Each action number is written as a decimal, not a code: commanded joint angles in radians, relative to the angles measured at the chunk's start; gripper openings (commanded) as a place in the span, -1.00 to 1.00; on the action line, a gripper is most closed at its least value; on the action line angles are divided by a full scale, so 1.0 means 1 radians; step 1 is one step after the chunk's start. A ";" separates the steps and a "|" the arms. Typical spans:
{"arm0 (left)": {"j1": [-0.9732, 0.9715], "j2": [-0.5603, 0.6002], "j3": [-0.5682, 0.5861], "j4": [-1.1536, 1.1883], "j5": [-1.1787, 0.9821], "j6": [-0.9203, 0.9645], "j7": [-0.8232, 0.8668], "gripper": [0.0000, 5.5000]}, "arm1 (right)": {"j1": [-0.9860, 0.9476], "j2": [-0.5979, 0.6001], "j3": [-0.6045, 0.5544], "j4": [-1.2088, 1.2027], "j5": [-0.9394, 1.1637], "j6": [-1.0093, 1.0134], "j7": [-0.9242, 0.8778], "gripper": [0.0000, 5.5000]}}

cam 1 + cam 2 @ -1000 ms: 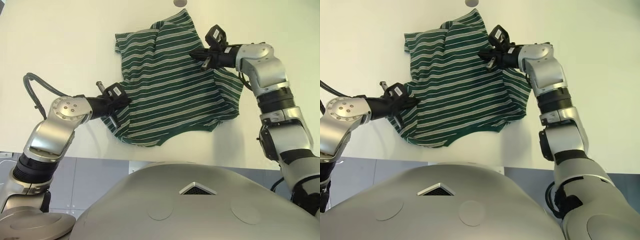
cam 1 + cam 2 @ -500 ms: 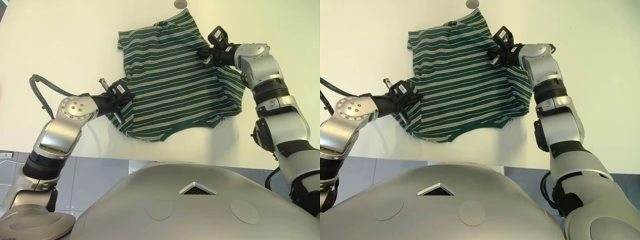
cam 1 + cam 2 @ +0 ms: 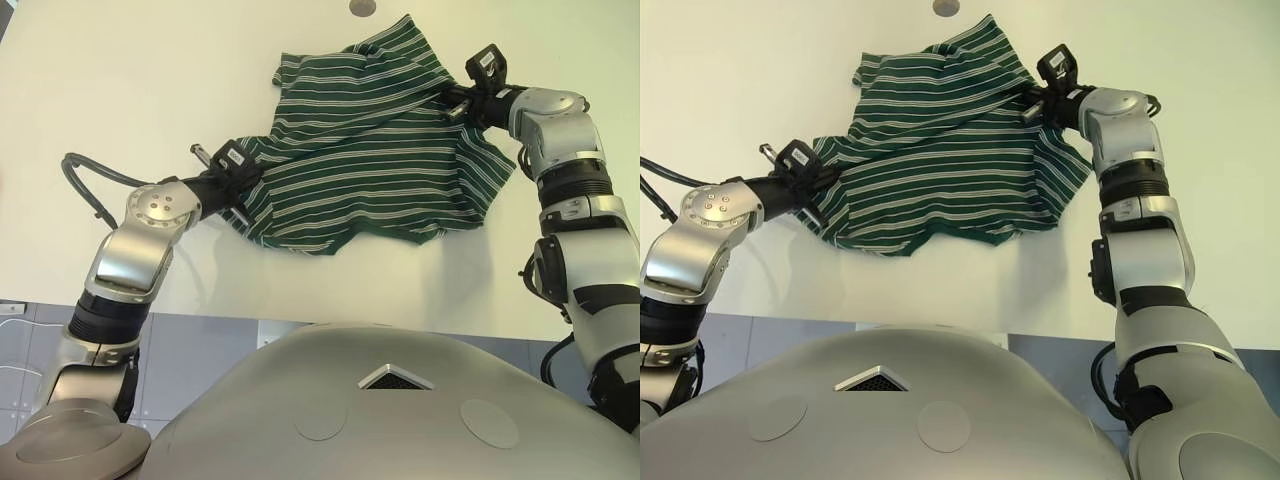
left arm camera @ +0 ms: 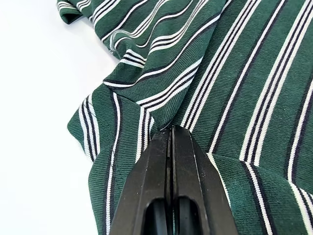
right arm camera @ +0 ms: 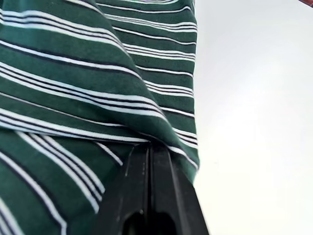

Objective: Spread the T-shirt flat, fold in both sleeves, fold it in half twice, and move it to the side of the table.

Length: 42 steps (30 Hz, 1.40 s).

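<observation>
We see the T-shirt (image 3: 370, 150) lying rumpled on the far half of the tabletop (image 3: 140, 70). It is a dark green knit crossed by grouped thin white and black stripes, and up close the cloth shows a fine ribbed weave. It is bunched, not flat. Soft ridges run across its middle, the far edge humps up in a peak, and the near hem falls in a wavy curve.

At the shirt's left edge the left gripper (image 4: 171, 128) has its black fingers pressed tight together on a pinch of cloth, which puckers into a crease at the tips. On the shirt's far right side the right gripper (image 5: 148, 143) is likewise clamped on a fold, just beside the garment's edge. We see the stripes run between the two grips in long, slightly slack lines.

The tabletop is smooth, matte and white. A small grey round disc (image 3: 361, 6) sits at its far edge, just beyond the shirt's peak.
</observation>
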 commanded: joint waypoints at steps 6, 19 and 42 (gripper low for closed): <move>-0.027 -0.065 0.093 0.041 0.009 0.008 0.086 -0.99 | -0.018 0.016 -0.127 -0.035 0.042 -0.059 -0.085 -1.00; -0.109 -0.168 0.186 0.026 -0.058 0.034 0.095 -0.99 | -0.152 0.183 -0.099 0.064 0.015 -0.082 -0.130 -1.00; -0.129 -0.229 0.229 0.024 -0.086 0.077 0.140 -0.99 | -0.292 0.194 -0.234 0.510 0.008 -0.052 -0.336 -1.00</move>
